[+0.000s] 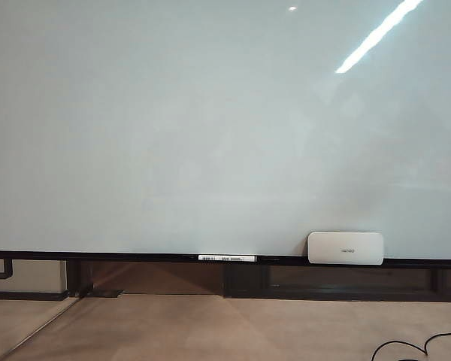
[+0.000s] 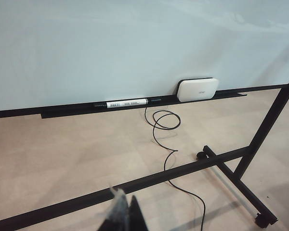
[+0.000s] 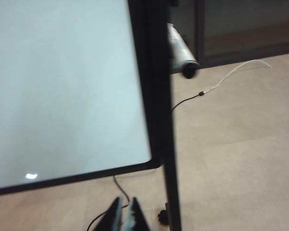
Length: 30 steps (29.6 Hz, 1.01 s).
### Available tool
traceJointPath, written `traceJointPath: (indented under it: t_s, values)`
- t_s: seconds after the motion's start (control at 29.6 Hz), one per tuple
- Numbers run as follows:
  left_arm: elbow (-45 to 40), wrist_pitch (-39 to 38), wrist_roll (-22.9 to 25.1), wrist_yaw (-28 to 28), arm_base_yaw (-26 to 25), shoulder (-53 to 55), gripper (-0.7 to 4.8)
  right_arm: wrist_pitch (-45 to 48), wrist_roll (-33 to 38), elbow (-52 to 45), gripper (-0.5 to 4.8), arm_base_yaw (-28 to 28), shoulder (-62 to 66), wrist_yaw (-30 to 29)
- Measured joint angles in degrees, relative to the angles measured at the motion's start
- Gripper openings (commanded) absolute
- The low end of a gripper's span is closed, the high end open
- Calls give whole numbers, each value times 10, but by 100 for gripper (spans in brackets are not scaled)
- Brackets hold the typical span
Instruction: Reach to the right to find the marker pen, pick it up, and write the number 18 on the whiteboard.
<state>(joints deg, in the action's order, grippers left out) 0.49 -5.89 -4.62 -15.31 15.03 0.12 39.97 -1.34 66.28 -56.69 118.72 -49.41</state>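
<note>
The whiteboard (image 1: 210, 128) fills the exterior view, and its pale glossy face is blank. The marker pen lies on the whiteboard's rail. Neither gripper shows in the exterior view. In the left wrist view, my left gripper (image 2: 125, 194) hangs low over the floor, well back from the whiteboard (image 2: 135, 43), with its fingertips pressed together and nothing in them. In the right wrist view, my right gripper (image 3: 126, 198) points at the floor beside the whiteboard's (image 3: 62, 86) lower corner and the black stand post (image 3: 164, 120). A narrow gap parts its tips, and they hold nothing.
On the dark rail (image 1: 98, 256) lie a white barcode-labelled marker (image 1: 227, 258) with black ends and a white rounded eraser (image 1: 346, 247). Both also appear in the left wrist view, marker (image 2: 126, 103) and eraser (image 2: 197, 89). A black cable (image 2: 166, 139) snakes over the floor between the stand's legs (image 2: 241, 183).
</note>
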Motion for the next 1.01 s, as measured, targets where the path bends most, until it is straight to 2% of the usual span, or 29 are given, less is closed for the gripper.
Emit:
traceJointPath:
  t_s: [0.17,0.27,0.3,0.4,0.47,0.51,0.57,0.71,0.84,0.91,0.98,1.01]
  values:
    - [0,-18,1,14,0,1,-5,1,20,100,31,-2,86,-41]
    - [0,-25,1,30,0,1,-5,2,1,120,35,-2,121,35]
    - [0,-25,-1,41,0,1,-5,5,-2,122,11,-2,131,64]
    - [0,-23,-1,46,0,1,-5,10,21,122,-3,-2,145,73]
    - [0,-21,-1,50,0,2,-5,17,21,139,-3,-2,161,51]
    - [0,-21,-1,50,0,2,-5,22,25,167,-2,-2,185,3]
    - [0,-21,-1,50,0,1,-5,20,40,201,-1,-2,218,-48]
    - [0,-21,-1,50,0,1,-5,26,50,243,6,3,246,-77]
    - [0,-21,-1,51,0,1,-5,118,59,243,97,14,246,-60]
    - [0,-21,-1,51,0,1,-5,162,60,244,171,22,246,-54]
    - [0,-21,-1,51,0,1,-5,167,59,249,223,33,246,-30]
    - [0,-21,-1,51,0,1,-5,167,57,250,228,35,246,-23]
